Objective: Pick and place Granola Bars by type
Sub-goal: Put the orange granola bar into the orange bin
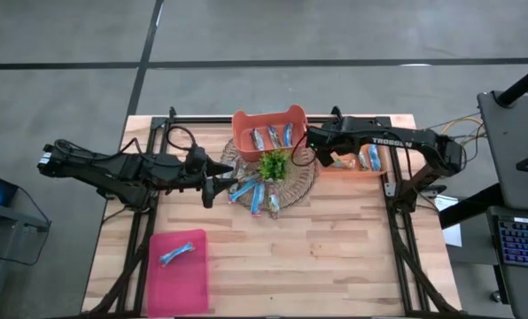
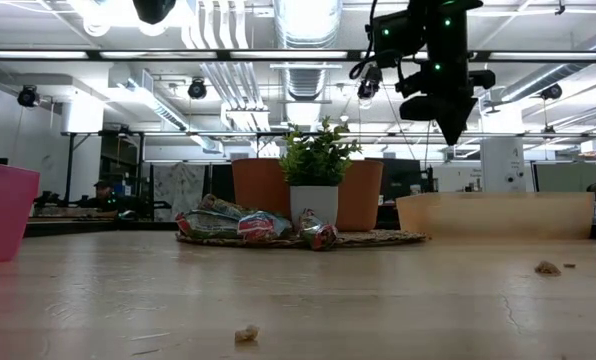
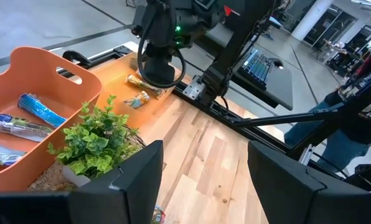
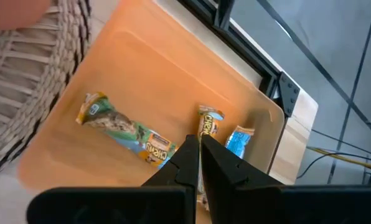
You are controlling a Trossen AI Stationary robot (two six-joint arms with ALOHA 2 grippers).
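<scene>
Granola Bars [image 4: 126,134] in tan bin [image 4: 173,74] under empty, closed right hand [image 4: 199,155]; left hand [image 3: 201,180] open, empty; arm lettered "TROSSEN".

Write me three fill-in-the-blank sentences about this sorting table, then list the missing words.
1. The pink bin holds ____ granola bar.
2. The small green plant stands on a woven ____.
3. The right gripper, over the tan tray, has its fingers ____.
4. The left gripper has its fingers ____ and empty.

Missing words: one; mat; shut; open
</scene>
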